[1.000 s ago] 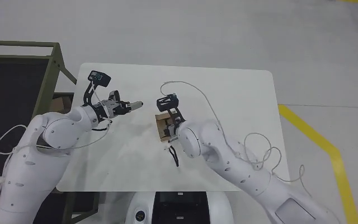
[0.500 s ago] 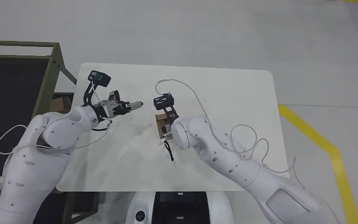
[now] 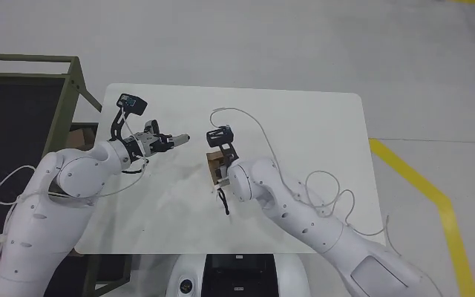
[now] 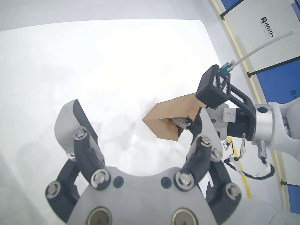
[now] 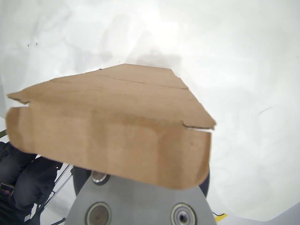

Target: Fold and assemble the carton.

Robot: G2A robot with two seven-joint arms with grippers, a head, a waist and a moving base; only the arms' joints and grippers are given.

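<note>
A small brown carton sits near the middle of the white table, partly folded, with a pointed corner toward my left gripper. In the left wrist view the carton is tilted and my right gripper grips its open end. The carton lies across the right wrist view and hides the fingers. My left gripper is open with nothing between its fingers, a short way from the carton's corner. From above, the left gripper hovers left of the carton.
A white cable loops from the right wrist over the table behind the carton. A green-framed cart stands off the table's left side. Bare tabletop lies in front of the left arm.
The right arm's wrist and elbow shifted a little leftward, and its cable loop moved with them. The carton stayed almost in place. The left arm held still.
</note>
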